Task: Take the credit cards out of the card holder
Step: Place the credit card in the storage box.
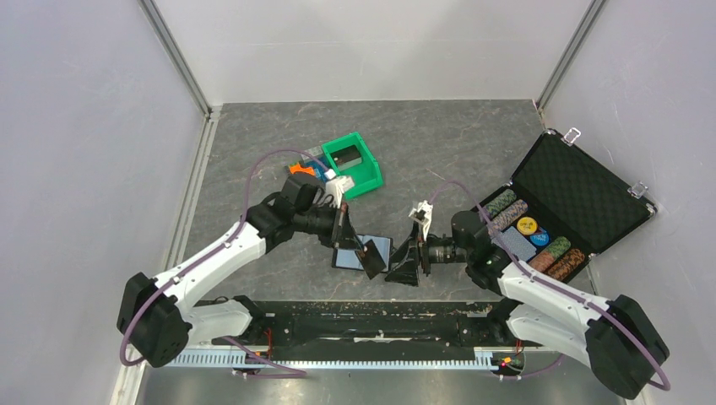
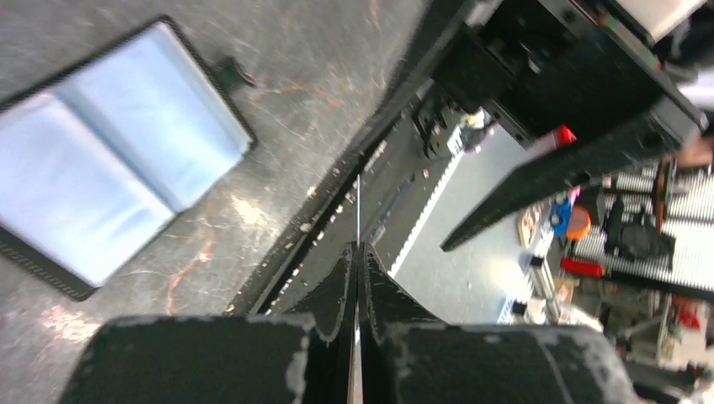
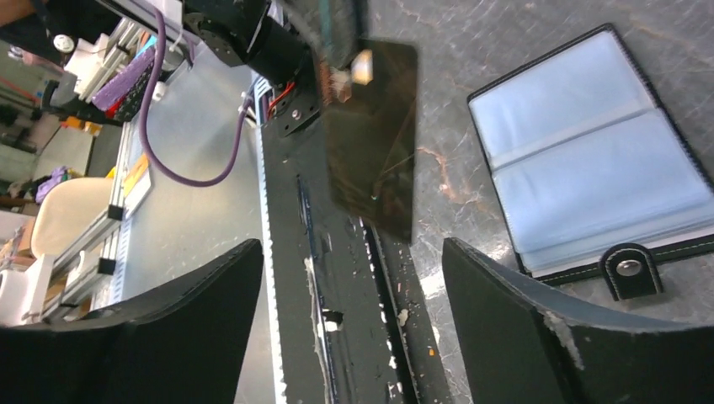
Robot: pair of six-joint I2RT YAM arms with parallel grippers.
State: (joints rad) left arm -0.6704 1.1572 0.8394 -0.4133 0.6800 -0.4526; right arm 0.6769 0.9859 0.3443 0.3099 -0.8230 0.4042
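Observation:
The card holder point(image 1: 384, 245) lies open on the table between the two arms, its blue-grey pockets facing up point(image 3: 581, 160) point(image 2: 109, 160). My left gripper point(image 1: 361, 251) is shut on one black credit card point(image 1: 370, 258) and holds it well above the holder's near edge. The left wrist view shows that card edge-on as a thin line point(image 2: 358, 210) between the closed fingers point(image 2: 358, 249). In the right wrist view the card point(image 3: 375, 135) hangs tilted from the left gripper. My right gripper point(image 1: 398, 267) point(image 3: 354, 286) stands open just right of the card, nothing between its fingers.
A green bin point(image 1: 355, 164) with small items sits at the back centre. A large black foam-lined case point(image 1: 583, 190) lies open at the right, holding poker chips point(image 1: 532, 232). A black rail point(image 1: 363, 325) runs along the near table edge.

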